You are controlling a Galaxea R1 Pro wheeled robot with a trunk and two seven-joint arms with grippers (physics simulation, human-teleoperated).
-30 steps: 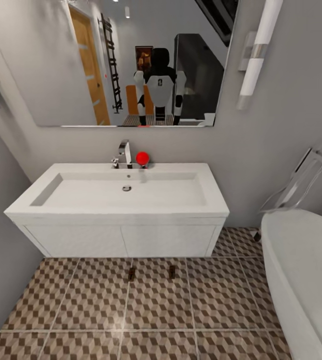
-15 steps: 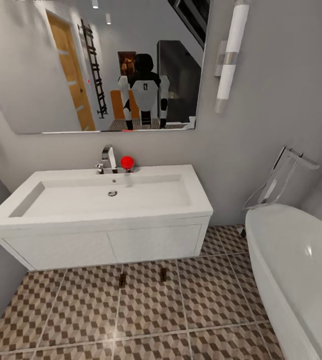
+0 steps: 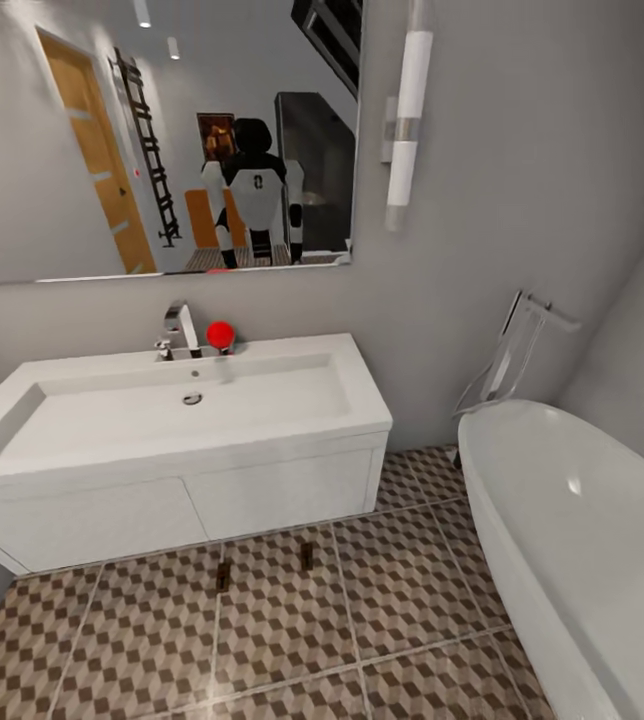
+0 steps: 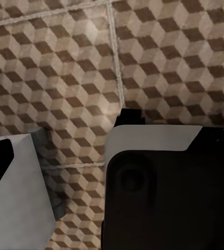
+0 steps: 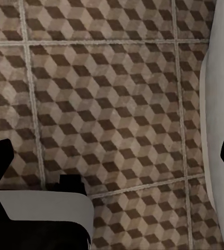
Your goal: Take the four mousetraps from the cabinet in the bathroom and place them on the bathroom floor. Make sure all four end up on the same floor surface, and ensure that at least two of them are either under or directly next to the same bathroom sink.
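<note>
Two mousetraps (image 3: 224,575) (image 3: 307,557) lie on the bathroom floor (image 3: 282,640) just in front of the sink (image 3: 162,420), side by side, too small for you to read detail. The bathtub (image 3: 572,540) stands to the right. You cannot tell either gripper's opening: the wrist views show floor tiles and robot body parts.

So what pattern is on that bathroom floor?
The bathroom floor has square tiles printed with brown, beige and cream 3D cubes, with pale grout; clearest in the right wrist view.

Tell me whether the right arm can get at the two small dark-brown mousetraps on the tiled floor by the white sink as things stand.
Probably not yet. The two mousetraps lie well ahead at the foot of the white sink; open patterned floor leaves the approach free, but the robot would likely need to close in.
</note>
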